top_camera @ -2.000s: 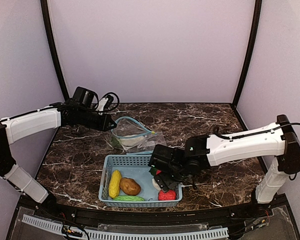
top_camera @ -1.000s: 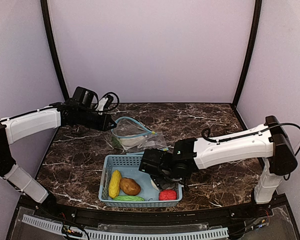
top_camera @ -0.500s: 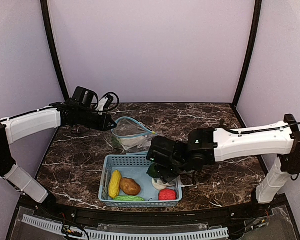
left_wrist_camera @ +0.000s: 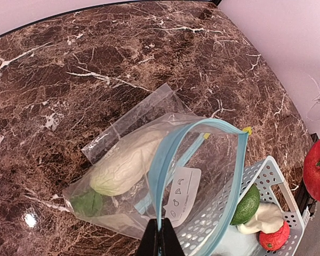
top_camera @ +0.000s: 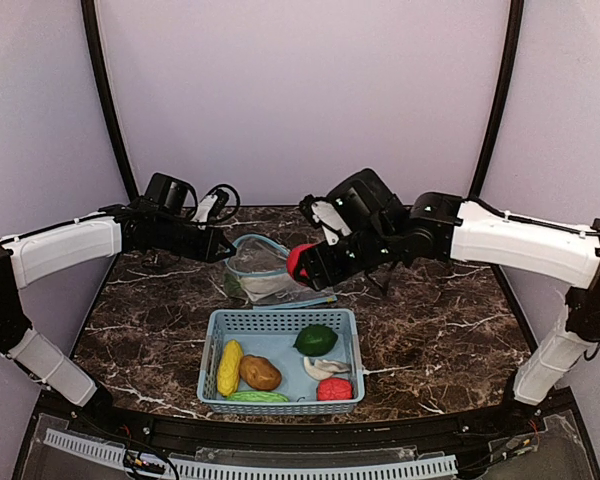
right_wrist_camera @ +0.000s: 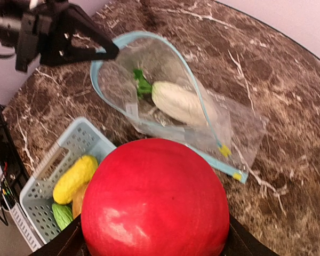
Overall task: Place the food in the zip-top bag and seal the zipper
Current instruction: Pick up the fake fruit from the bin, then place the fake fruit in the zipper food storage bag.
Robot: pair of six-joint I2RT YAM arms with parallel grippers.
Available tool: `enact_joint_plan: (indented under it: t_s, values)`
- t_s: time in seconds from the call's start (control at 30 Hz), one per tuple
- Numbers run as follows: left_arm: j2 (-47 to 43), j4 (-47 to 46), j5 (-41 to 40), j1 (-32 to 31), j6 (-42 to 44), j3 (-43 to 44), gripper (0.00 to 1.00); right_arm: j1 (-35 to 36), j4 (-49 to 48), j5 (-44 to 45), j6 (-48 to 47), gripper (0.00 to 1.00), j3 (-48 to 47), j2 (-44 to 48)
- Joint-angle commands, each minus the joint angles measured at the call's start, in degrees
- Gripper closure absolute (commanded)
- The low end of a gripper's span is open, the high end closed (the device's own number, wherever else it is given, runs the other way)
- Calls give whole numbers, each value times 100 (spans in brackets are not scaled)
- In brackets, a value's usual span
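Two arms at an open zip-top bag

Left gripper (left_wrist_camera: 160,241), jaws pressed together on the blue zipper rim (left_wrist_camera: 165,160), holds the zip-top bag (top_camera: 265,272) open. A napa cabbage (left_wrist_camera: 127,162) lies inside near a white slip (left_wrist_camera: 182,195) with tiny unreadable marks. Right gripper (top_camera: 308,264) clamps a red apple (right_wrist_camera: 154,197) over the bag's 3 o'clock side. At the bag's 6 o'clock, a light blue basket (top_camera: 270,320) holds corn (top_camera: 229,367), potato (top_camera: 261,373), green pod (top_camera: 258,397), dark green fruit (top_camera: 316,340), mushroom (top_camera: 327,368) and small red fruit (top_camera: 334,389). Dark veined marble tabletop (top_camera: 430,330); pale lilac walls (top_camera: 300,100).
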State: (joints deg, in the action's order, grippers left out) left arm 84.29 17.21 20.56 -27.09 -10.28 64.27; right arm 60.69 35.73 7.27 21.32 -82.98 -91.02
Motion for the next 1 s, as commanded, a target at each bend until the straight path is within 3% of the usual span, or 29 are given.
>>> enact_joint_plan:
  t_s: [0.0, 0.33, 0.97]
  values:
    - [-187, -69, 96, 37, 61, -67, 99, -177, -818, -992, -562, 32, -855, -704]
    - [-191, -71, 156, 37, 40, -68, 99, -397, -822, -1272, -783, 32, -2283, -2135]
    - [-173, -77, 239, 37, 9, -63, 99, -568, -14, -871, -807, 31, -3469, -3608]
